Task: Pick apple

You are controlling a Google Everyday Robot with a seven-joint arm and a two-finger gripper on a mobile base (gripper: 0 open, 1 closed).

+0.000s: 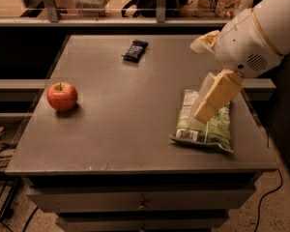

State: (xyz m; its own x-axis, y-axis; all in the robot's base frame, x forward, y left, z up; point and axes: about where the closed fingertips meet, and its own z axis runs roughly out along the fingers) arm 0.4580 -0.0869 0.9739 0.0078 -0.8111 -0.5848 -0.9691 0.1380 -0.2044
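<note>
A small red apple (62, 96) with a short dark stem stands on the left side of the grey table (135, 115). My gripper (209, 102) hangs over the right side of the table, above the green bag (203, 124), far to the right of the apple. The white arm reaches in from the upper right. The gripper holds nothing that I can see.
A green snack bag lies flat at the right front of the table. A small dark wrapped packet (135, 50) lies at the back centre. Shelves with goods run behind the table. Drawers sit below the tabletop and cables lie on the floor at left.
</note>
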